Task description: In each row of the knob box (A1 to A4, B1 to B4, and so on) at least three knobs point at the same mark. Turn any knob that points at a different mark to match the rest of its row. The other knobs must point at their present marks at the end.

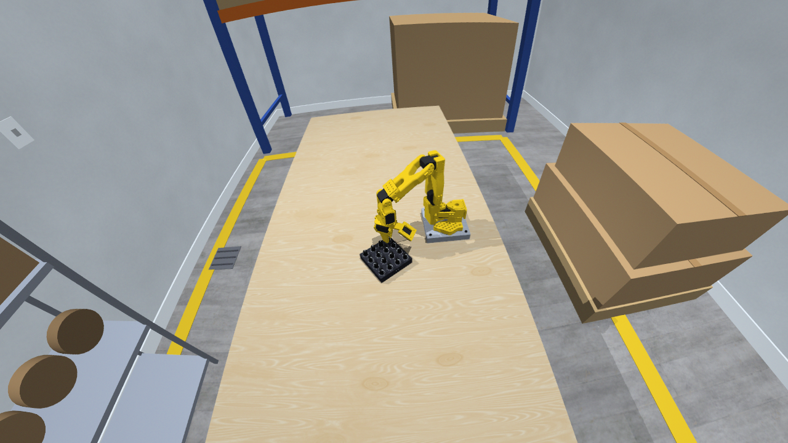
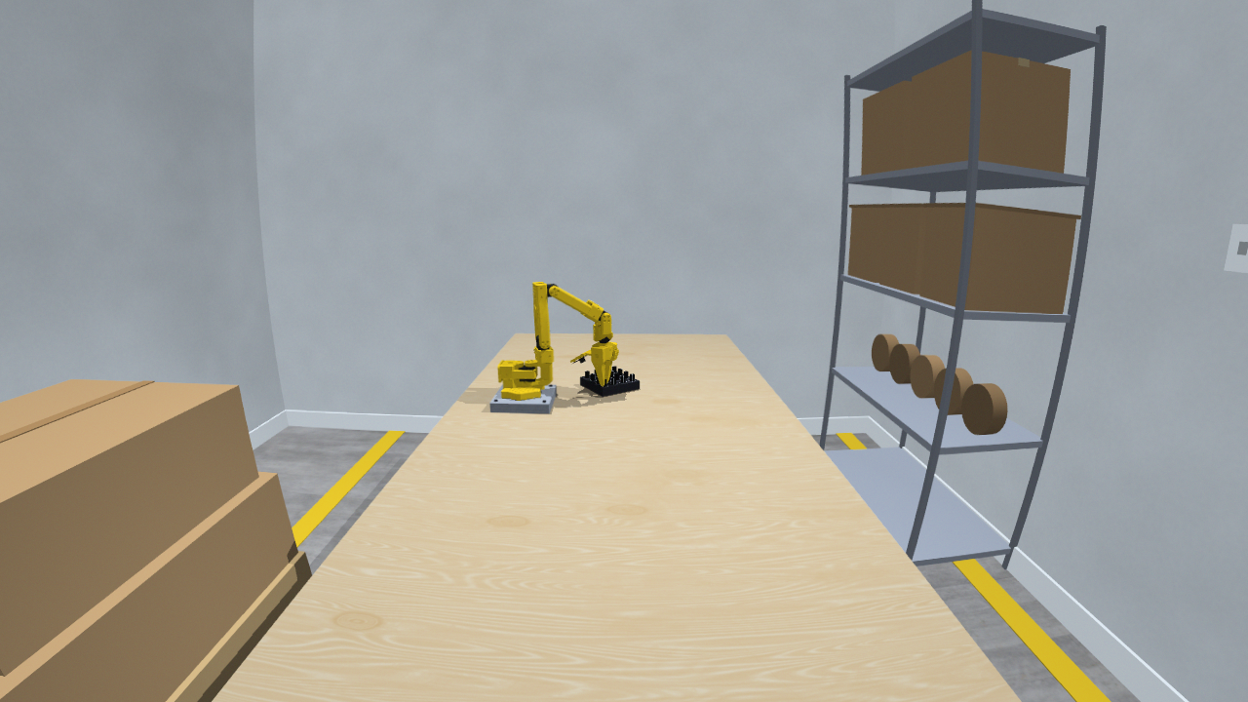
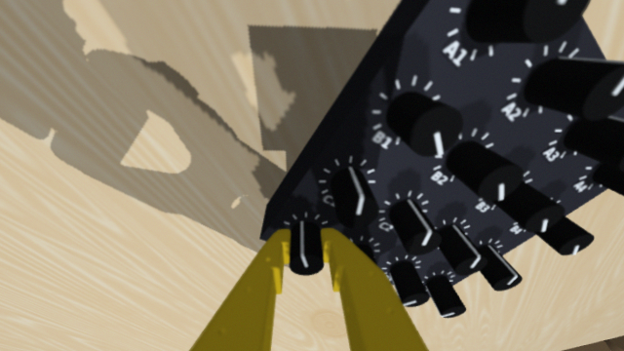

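Observation:
The black knob box point(image 1: 386, 259) lies on the wooden table in front of the arm; it also shows in the exterior view point(image 2: 609, 381) and fills the right of the wrist view point(image 3: 439, 146). Its knobs are black cylinders with white pointer lines, with labels A1, A2, B1 readable. My gripper point(image 3: 305, 265) is shut on the corner knob point(image 3: 304, 246) of the lowest row, below knob C1 point(image 3: 352, 195); by its place it is D1, its label hidden. The yellow fingers press both sides of it. In the top view the gripper point(image 1: 383, 237) points down at the box's far corner.
The arm's grey base point(image 1: 445, 228) stands just right of the box. Large cardboard boxes point(image 1: 633, 215) sit on the floor right of the table, another point(image 1: 451, 66) behind its far end. A metal shelf rack point(image 2: 951, 261) stands on the other side.

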Robot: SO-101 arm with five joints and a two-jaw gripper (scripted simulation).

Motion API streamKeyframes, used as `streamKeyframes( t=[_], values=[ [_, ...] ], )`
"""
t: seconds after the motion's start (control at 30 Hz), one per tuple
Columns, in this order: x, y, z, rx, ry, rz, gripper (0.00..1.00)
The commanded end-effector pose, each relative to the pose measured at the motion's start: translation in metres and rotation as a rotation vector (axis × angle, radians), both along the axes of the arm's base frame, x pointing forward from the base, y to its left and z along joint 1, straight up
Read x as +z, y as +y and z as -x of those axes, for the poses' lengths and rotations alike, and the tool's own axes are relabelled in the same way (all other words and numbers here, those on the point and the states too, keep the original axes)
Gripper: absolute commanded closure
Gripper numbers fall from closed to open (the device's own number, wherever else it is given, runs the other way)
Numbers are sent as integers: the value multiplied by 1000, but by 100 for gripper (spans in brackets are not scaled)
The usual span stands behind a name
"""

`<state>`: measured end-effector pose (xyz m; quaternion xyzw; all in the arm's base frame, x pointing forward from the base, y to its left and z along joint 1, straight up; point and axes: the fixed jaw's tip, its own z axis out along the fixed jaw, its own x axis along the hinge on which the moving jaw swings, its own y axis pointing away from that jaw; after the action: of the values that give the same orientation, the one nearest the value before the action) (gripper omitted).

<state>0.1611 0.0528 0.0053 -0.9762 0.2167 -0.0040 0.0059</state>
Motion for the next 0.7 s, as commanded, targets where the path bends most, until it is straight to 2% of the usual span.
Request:
streamKeyframes(
  t=[0.0, 0.67],
  values=[
    [-2, -2, 1, 67, 11, 10, 99],
    [-2, -2, -1, 381, 9, 12, 99]
  ],
)
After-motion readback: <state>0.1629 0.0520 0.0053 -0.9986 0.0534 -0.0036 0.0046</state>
